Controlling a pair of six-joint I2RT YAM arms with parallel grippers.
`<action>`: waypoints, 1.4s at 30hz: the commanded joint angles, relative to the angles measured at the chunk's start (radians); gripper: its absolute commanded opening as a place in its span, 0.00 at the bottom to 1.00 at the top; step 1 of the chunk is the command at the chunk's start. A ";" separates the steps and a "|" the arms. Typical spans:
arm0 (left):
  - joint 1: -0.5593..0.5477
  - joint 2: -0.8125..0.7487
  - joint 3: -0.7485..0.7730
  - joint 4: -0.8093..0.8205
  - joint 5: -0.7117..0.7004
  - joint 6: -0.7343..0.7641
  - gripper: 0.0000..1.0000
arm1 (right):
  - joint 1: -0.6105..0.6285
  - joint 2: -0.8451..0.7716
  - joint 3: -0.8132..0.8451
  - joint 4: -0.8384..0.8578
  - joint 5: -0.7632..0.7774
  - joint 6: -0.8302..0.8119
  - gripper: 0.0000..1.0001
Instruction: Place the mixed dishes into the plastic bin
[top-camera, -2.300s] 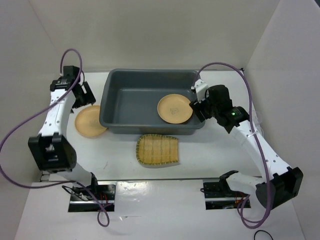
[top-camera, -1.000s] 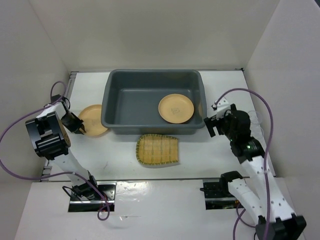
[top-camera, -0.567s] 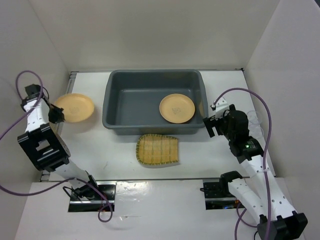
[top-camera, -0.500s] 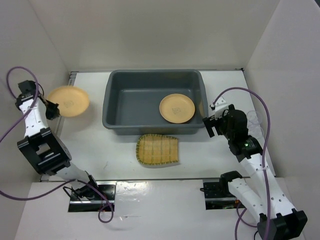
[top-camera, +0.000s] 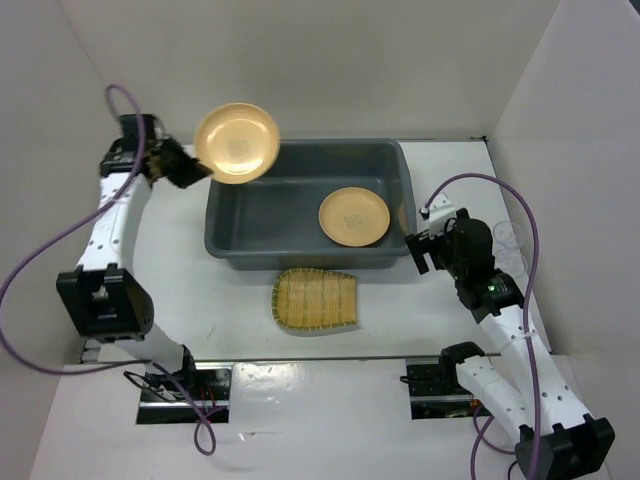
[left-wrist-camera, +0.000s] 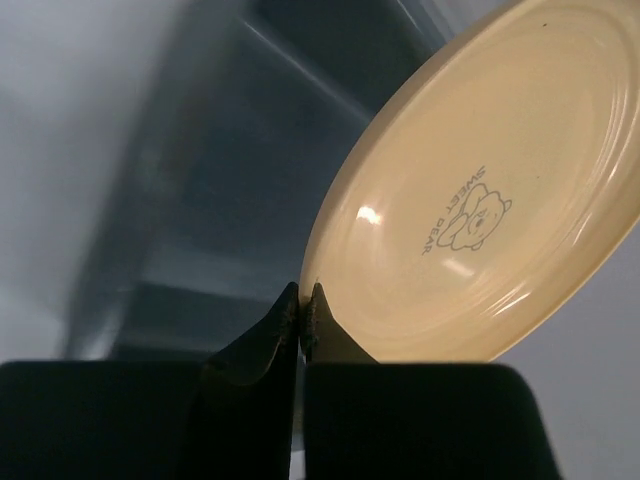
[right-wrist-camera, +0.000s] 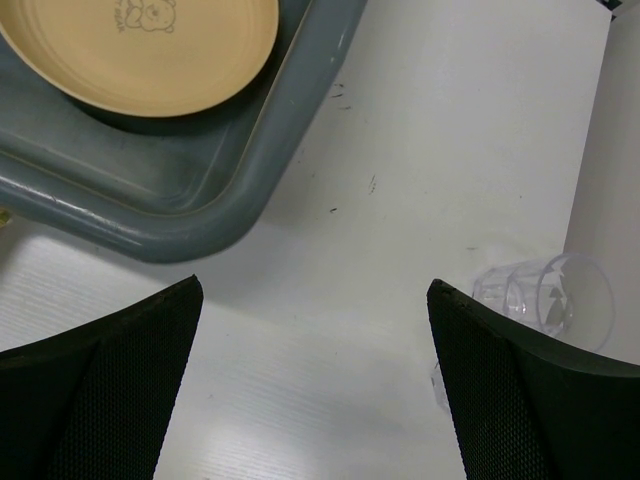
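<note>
While pinched by its rim in the closed left tool (top-camera: 185, 168), hangs tilted above the 10 o'clock corner of the grey plastic bin (top-camera: 340, 144): glossy tan plate (top-camera: 237, 142), round and shallow. Calls next for swinging inward, lowering onto the matching plate (top-camera: 354, 216) lying inside at 3 o'clock, then releasing. Yet to go, on the counter (top-camera: 200, 300): woven tray (top-camera: 315, 299) at 6 o'clock, clear glass (right-wrist-camera: 545, 293) near the wide-spread, empty right tool (top-camera: 418, 250).
</note>
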 joint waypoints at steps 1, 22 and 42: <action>-0.181 0.076 0.157 -0.007 0.054 0.033 0.00 | 0.013 0.012 0.013 0.046 0.018 0.010 0.97; -0.620 1.127 1.409 -0.635 -0.026 0.236 0.00 | 0.040 -0.006 0.004 0.074 0.065 0.019 0.97; -0.649 1.210 1.320 -0.635 -0.118 0.254 0.83 | 0.049 -0.024 -0.005 0.083 0.065 0.019 0.97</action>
